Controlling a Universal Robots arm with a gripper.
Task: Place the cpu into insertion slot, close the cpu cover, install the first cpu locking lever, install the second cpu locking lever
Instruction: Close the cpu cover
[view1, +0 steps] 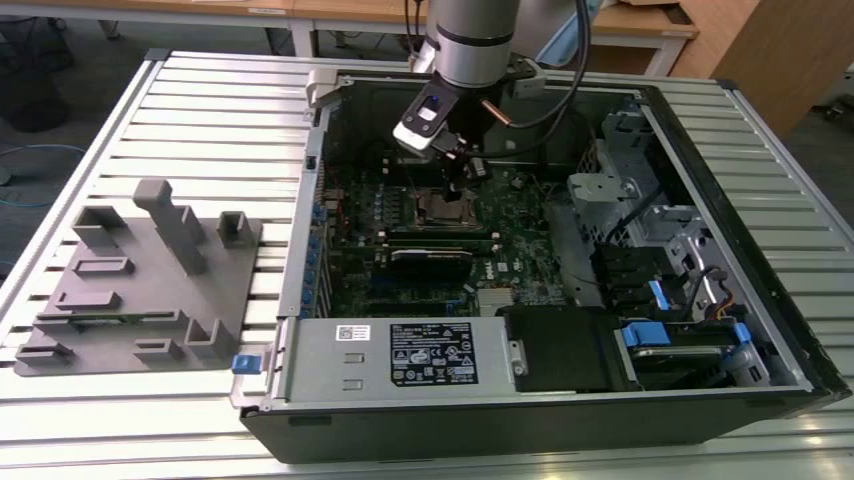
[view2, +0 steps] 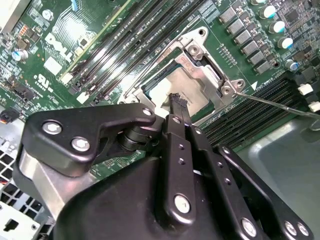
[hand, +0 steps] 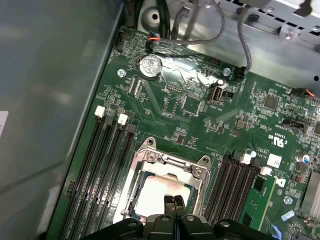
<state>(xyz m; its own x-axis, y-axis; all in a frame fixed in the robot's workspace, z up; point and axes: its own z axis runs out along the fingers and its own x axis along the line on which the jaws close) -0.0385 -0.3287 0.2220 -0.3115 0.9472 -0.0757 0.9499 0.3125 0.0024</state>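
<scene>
I judge cover-closing is in hand: my tool (hand: 175, 204), fingers pressed together on nothing, hangs just over the cpu (hand: 152, 192), framed by the cpu cover (hand: 170, 166) at the exterior view's upper centre, calling for a gentle downward press.

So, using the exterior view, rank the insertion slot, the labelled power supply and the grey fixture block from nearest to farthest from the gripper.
1. insertion slot, right by the gripper, inside the case.
2. labelled power supply, at the case's near edge.
3. grey fixture block, outside the case, on the exterior view's left.
</scene>
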